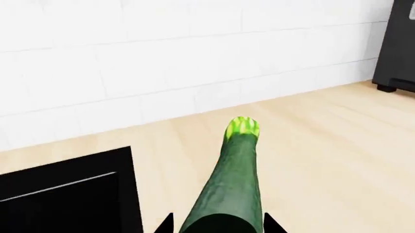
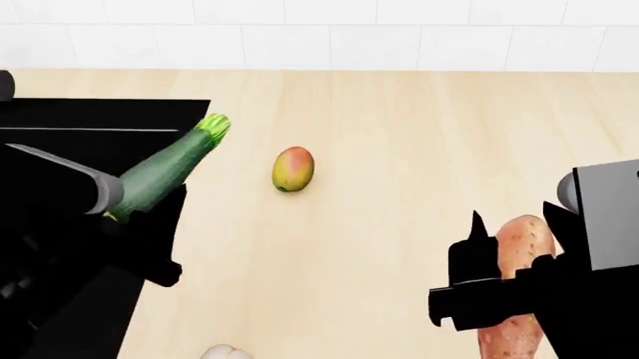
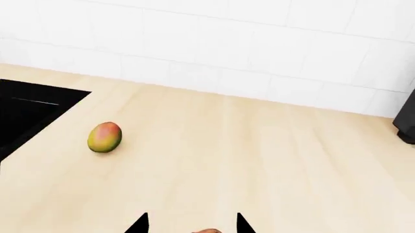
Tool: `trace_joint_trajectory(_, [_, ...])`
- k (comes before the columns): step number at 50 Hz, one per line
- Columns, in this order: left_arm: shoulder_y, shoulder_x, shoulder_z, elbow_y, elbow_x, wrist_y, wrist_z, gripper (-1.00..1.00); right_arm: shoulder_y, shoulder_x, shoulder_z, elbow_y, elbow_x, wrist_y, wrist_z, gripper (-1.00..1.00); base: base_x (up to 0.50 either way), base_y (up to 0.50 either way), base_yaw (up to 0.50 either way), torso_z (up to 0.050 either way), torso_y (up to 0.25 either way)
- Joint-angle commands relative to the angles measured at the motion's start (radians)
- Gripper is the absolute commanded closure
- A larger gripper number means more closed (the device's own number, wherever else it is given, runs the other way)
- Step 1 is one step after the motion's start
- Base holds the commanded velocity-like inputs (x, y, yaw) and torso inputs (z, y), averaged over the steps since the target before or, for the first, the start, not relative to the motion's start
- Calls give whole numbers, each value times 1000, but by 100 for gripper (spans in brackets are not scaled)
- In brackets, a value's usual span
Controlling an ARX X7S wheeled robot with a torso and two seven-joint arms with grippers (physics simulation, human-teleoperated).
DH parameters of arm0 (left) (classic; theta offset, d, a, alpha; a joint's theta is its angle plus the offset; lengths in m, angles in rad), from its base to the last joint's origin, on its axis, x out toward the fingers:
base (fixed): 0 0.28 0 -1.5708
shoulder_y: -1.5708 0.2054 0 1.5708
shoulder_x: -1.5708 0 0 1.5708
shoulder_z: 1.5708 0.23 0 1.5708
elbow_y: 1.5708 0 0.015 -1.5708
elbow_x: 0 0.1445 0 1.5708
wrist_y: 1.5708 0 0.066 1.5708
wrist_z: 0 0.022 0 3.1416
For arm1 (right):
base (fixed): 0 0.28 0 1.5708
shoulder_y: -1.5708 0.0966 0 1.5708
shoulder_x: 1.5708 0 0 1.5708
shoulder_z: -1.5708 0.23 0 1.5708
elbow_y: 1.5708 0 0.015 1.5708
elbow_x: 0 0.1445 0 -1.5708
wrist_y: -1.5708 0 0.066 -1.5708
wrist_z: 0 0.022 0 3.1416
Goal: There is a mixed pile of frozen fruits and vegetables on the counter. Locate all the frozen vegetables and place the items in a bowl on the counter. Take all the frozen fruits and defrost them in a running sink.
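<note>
No text, label, brand, number or sign can be read on anything here.

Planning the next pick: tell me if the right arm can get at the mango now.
Probably yes. The mango lies alone on bare counter, with nothing between it and the right end effector. But that end effector sits over the sweet potato, and whether it is holding it cannot be told.
</note>
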Motion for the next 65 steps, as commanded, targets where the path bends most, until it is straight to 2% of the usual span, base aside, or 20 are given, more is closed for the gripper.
trace_joint_trajectory(1, [126,-138,-167,196,-99,-34,-147,100,55,63,-13,2,64,26,36,100,0,0,0,0,0])
trace_joint_trajectory(2, [157,-164,-202,221,-124,-34,-157,100,60,71,-13,4,67,28,36,100,0,0,0,0,0])
trace_joint_trajectory(4, [148,-167,-200,221,-120,-45,-172,100,68,80,-21,9,64,30,32,100,0,0,0,0,0])
trace_joint_trajectory(7, [152,-230,-260,257,-186,-77,-182,100,78,89,-35,8,86,36,51,100,0,0,0,0,0])
trace_joint_trajectory(9, [126,-234,-268,251,-200,-93,-198,100,68,95,-31,3,86,30,51,100,0,0,0,0,0])
trace_joint_trajectory(16, [161,-243,-328,249,-242,-74,-209,100,52,105,-47,3,87,25,59,100,-114,0,0,0,2])
trace_joint_trajectory(30, [239,-257,-382,262,-265,-39,-199,100,39,116,-63,-8,144,2,121,100,-466,99,0,0,0])
trace_joint_trajectory(44, [272,-255,-402,265,-273,-23,-208,100,42,138,-79,-26,153,-10,110,100,-361,474,0,0,0])
trace_joint_trajectory(65, [291,-261,-416,273,-279,-12,-211,100,15,150,-86,-44,111,-40,69,100,-65,500,0,0,0])
